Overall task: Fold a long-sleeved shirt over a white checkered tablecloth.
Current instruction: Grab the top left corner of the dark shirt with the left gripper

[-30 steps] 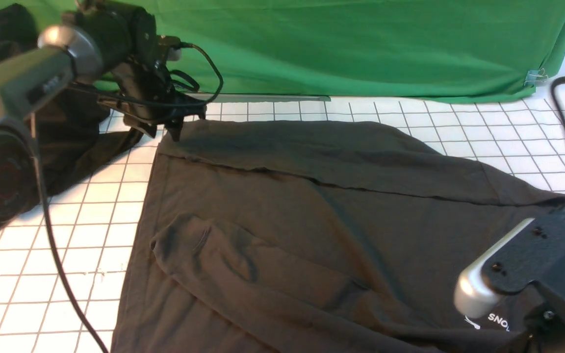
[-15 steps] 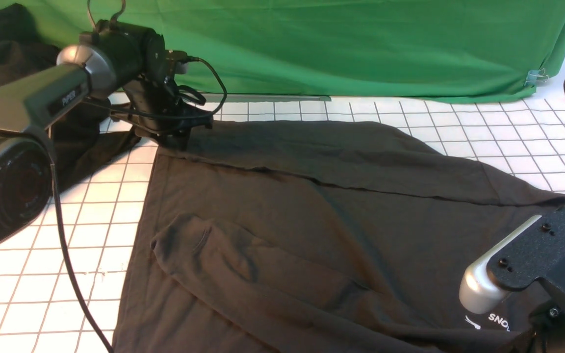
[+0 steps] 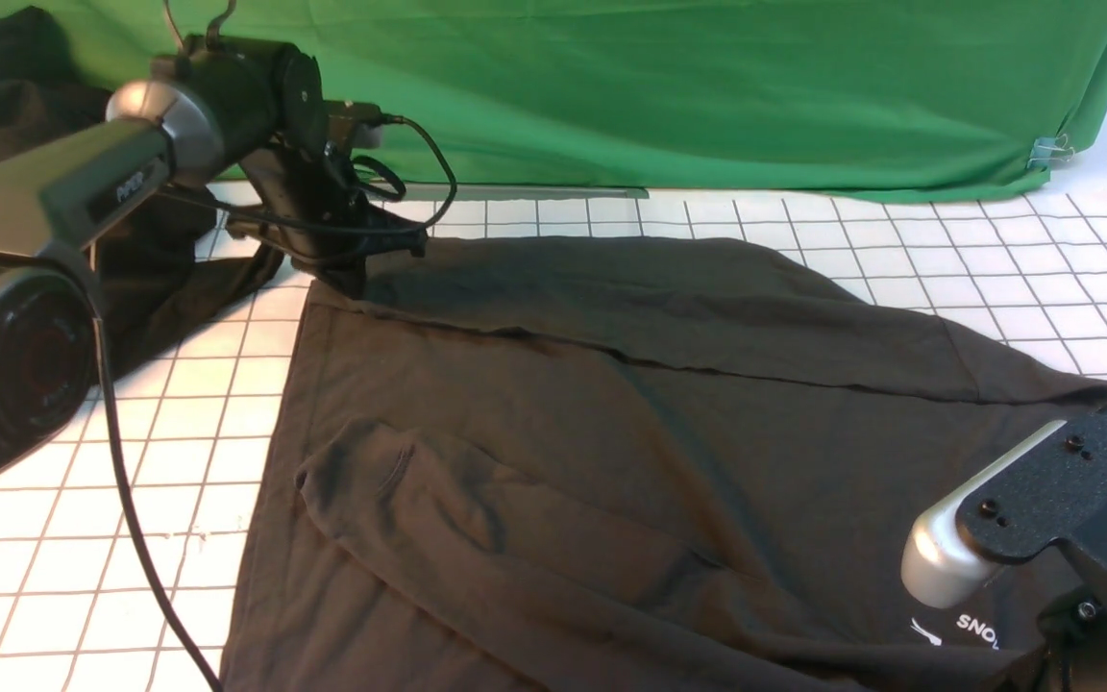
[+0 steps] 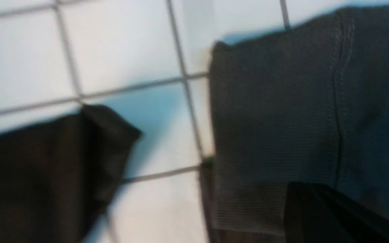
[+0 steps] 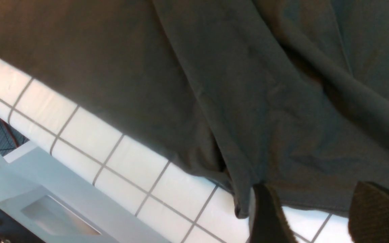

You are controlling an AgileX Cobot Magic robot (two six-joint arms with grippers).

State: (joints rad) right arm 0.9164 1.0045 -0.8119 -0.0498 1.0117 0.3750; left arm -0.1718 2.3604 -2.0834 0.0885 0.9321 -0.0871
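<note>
The dark long-sleeved shirt lies spread on the white checkered tablecloth, with a sleeve folded across its front and the white SNO lettering near the bottom right. My left gripper is down at the shirt's far left corner and shut on the ribbed edge. Only one of its dark fingers shows, lying on the cloth. My right gripper is open, its two fingers straddling the shirt's near edge over the tablecloth. In the front view only its wrist shows.
A blacker lump of cloth lies at the far left, one end close to the held corner. Green fabric hangs along the back. The table's near edge runs just beyond the shirt's hem.
My left gripper has sunk onto the shirt's far left corner and closed on it. The right wrist has stayed in place, still open.
</note>
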